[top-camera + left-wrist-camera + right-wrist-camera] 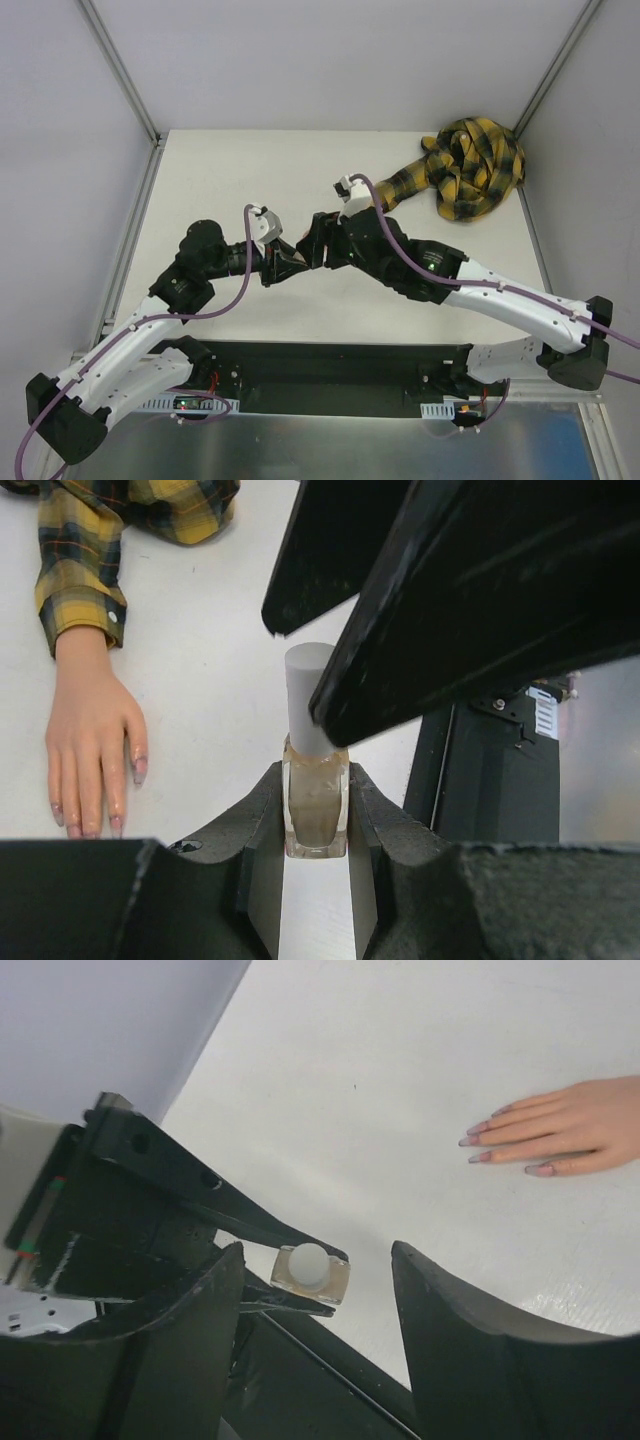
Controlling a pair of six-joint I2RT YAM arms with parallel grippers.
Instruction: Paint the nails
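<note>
Pale lilac-pink nails (478, 1128) are seen tipping a peach mannequin hand (575, 1125), which is laid flat on the white table (400, 1050) in a yellow-black plaid sleeve (80, 570). Well apart from it, a small beige glass bottle (315, 805) with a grey cylindrical cap (308, 695) is clamped by the left gripper (290, 262). The right gripper (318, 1250) is spread wide around the cap.

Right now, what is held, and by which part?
The left fingers clamp the bottle by its glass body. The right fingers are open and hold nothing.
</note>
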